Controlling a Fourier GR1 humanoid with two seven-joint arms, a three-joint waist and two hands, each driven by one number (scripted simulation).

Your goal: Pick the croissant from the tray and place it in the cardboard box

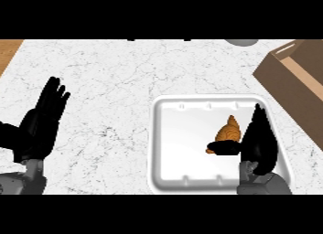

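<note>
A golden-brown croissant (228, 131) lies in the right half of the white tray (177, 137). My right hand (260, 139) stands edge-on just right of it, fingers straight and pointing away from me. Its thumb reaches across over the croissant's near end, not yet holding it. The cardboard box (302, 77) stands open at the upper right, beyond the tray's far right corner. At the left my left hand (42, 121) rests open over the counter, fingers up.
The counter is white marble (123, 82), with a wooden strip (2, 55) at the far left. A grey round object (241, 42) shows at the top edge, left of the box.
</note>
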